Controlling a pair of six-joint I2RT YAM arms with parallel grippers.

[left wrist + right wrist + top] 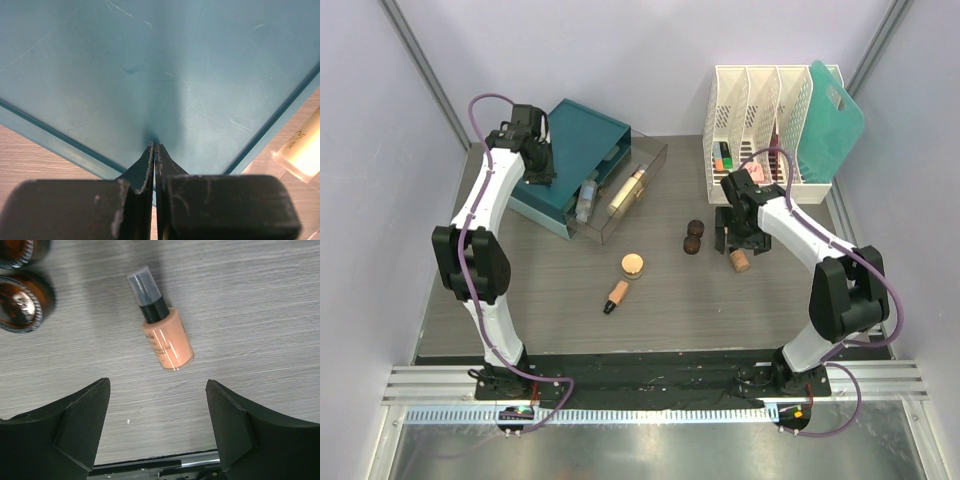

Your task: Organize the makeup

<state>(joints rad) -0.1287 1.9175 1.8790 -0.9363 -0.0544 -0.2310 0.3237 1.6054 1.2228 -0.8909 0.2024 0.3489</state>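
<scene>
Lying flat: glossy (glass, perhaps) bottle (166,344)

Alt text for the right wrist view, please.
A peach bottle with a black collar and clear cap lies on the grey table, beyond the open right end effector. Two dark-brown jars sit at top left.

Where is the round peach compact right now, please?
In the top view, the peach compact lies near the middle of the table, just beyond the small tan bottle, with the two dark-brown jars to its right.
</scene>
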